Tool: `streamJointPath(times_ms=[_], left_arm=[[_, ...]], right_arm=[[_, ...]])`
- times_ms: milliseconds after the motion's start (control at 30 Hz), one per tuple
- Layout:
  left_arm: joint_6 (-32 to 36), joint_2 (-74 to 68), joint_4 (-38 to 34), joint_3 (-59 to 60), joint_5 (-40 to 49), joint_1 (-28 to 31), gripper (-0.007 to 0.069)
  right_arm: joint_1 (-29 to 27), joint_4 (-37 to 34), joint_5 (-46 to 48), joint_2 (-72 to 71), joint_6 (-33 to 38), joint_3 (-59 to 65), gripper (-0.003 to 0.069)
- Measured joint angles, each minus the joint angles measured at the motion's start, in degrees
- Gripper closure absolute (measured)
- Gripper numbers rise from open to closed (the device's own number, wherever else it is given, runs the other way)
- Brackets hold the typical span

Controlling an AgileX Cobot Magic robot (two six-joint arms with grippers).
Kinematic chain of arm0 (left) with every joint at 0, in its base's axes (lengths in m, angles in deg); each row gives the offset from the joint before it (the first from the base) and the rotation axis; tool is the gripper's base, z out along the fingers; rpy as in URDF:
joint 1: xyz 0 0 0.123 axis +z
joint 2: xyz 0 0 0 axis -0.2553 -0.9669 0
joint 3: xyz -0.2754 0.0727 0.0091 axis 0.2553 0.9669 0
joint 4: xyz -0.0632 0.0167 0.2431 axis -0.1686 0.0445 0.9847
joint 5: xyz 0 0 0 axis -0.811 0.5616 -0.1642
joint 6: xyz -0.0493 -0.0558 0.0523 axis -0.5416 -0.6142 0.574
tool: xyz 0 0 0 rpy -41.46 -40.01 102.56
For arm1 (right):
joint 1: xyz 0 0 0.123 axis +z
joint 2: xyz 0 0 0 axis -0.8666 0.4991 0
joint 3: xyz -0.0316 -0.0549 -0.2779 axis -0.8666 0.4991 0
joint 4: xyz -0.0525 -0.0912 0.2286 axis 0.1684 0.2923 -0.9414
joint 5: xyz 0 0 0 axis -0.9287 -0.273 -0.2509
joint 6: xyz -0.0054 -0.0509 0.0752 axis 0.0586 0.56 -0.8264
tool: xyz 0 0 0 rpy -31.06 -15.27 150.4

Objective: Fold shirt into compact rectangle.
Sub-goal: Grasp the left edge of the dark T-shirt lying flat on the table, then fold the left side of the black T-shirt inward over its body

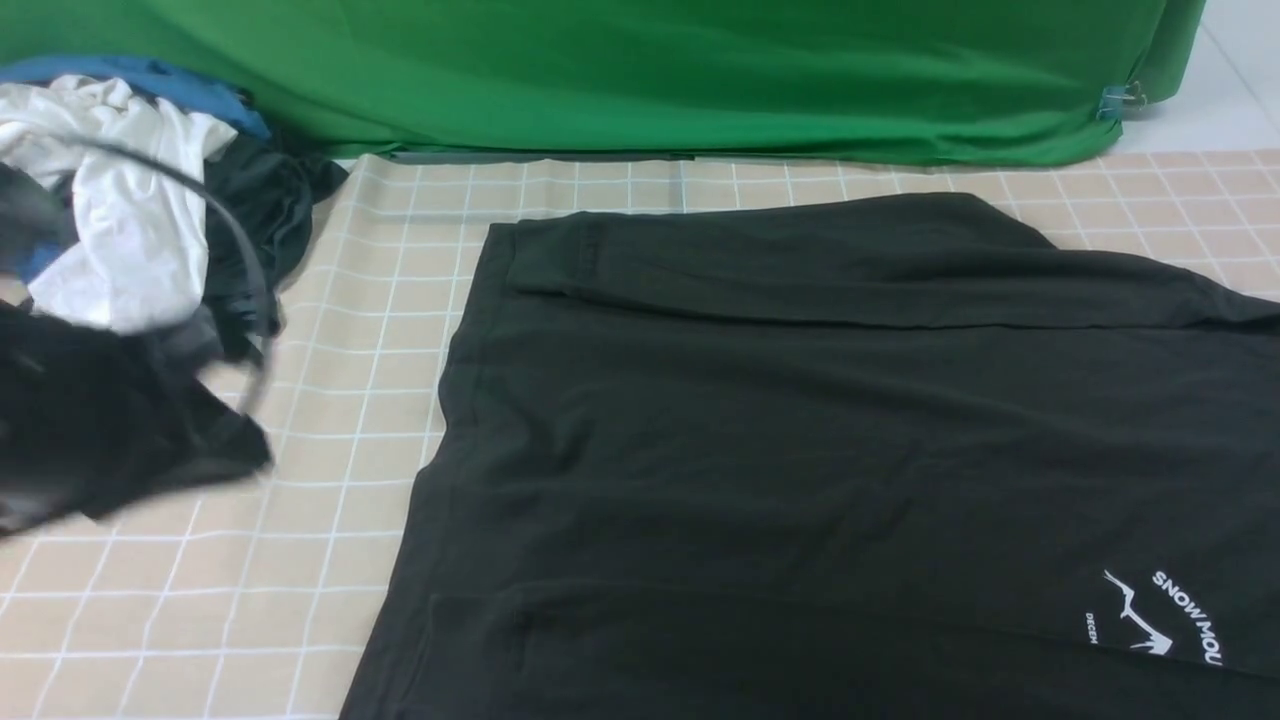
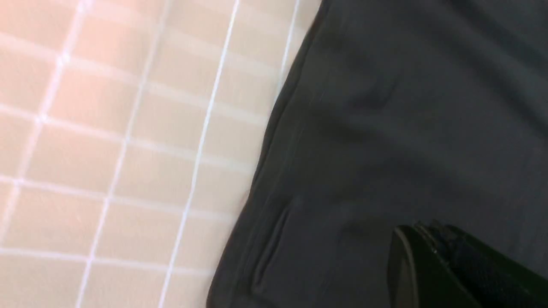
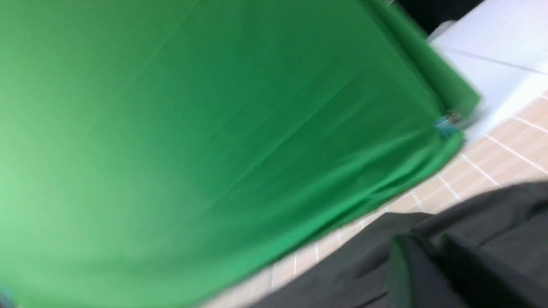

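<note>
The left gripper (image 2: 421, 229) has its black jaws pressed together high above the tablecloth, left of the large black soft-fabric T-shirt (image 1: 800, 430). The T-shirt lies spread over the middle and right of the beige checked tabletop (image 1: 330, 420). The right gripper (image 3: 426, 248) is high above the table and blurred, so I cannot tell its jaw state. A pile of white, blue and dark clothes (image 1: 130, 230) fills the far left corner.

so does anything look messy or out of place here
Yes: the crumpled heap of white, blue and dark clothes at the far left is a jumble. The large black soft-fabric T-shirt lies mostly flat on the checked beige tablecloth, its far edge folded over.
</note>
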Motion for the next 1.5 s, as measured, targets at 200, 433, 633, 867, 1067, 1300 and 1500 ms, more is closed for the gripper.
streamJointPath(times_ms=[200, 433, 633, 867, 1067, 1300, 1500], left_arm=[[-6.5, -8.8, 4.8, 6.1, -6.1, -15.4, 0.0613], [-21.1, -19.8, 19.7, 6.0, -8.3, -26.3, 0.0606], [-21.7, -25.5, 23.5, 5.6, -17.8, -26.6, 0.0422], [-18.4, -29.3, 24.0, 5.5, -25.2, -26.6, 0.0146], [-13.5, -29.8, 23.9, 5.3, -25.8, -26.7, 0.0183], [-12.4, -29.8, 23.6, 5.2, -23.8, -26.8, 0.0572], [-12.4, -25.4, 23.8, 3.9, -16.7, -26.8, 0.0580]], right_arm=[[0.0, 0.3, 27.0, 16.7, 17.5, -22.6, 0.0620], [0.0, 0.5, 45.0, 36.6, 29.8, -33.1, 0.0620], [0.0, 0.6, 47.0, 40.5, 32.0, -33.3, 0.0620], [0.0, 0.6, 46.1, 40.5, 32.1, -33.6, 0.0616], [0.0, 0.6, 45.5, 40.5, 32.1, -33.6, 0.0614], [0.0, 0.6, 45.1, 40.5, 32.1, -33.6, 0.0608], [0.0, 0.6, 44.9, 40.5, 32.1, -33.6, 0.0604]])
